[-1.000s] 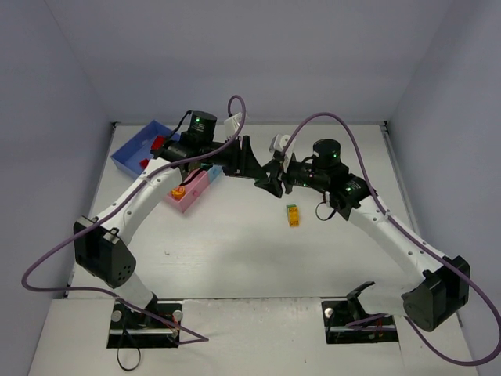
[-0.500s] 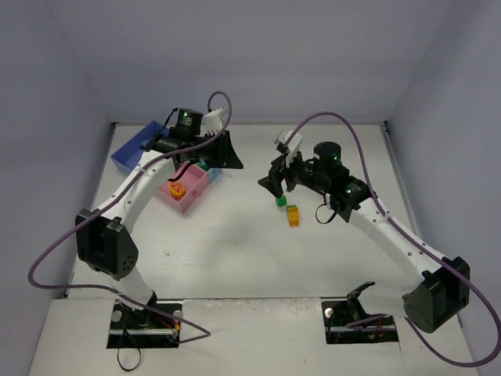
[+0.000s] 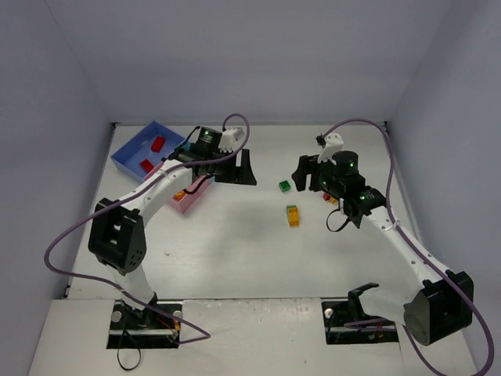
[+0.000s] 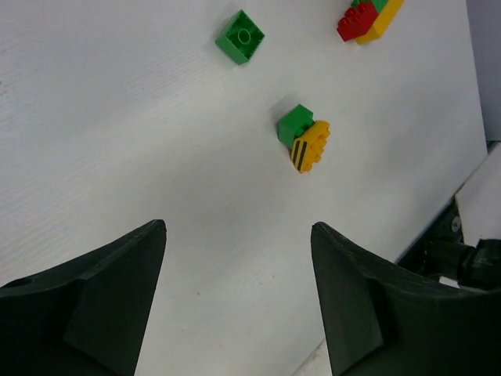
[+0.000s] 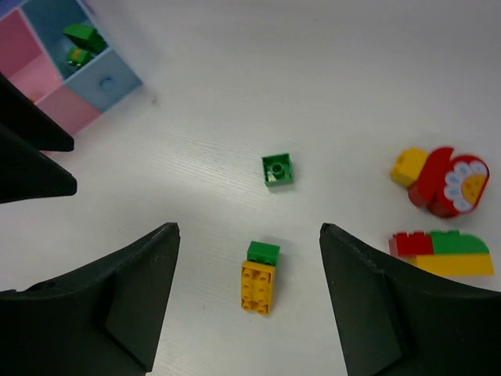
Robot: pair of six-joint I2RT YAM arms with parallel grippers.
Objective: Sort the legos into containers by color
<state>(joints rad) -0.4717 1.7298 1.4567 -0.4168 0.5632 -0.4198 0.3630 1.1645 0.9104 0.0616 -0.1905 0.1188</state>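
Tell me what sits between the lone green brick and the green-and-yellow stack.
Nothing: bare table separates the lone green brick from the green-and-yellow stack, shown clearly in the right wrist view.

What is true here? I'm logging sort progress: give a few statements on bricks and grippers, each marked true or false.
The left gripper and right gripper are open and empty. True.
The single green brick is stacked on a yellow one. False: it lies alone on the table.
Two red bricks lie in the blue compartment. True.
The right gripper holds the green-and-yellow stack. False: it lies free on the table.
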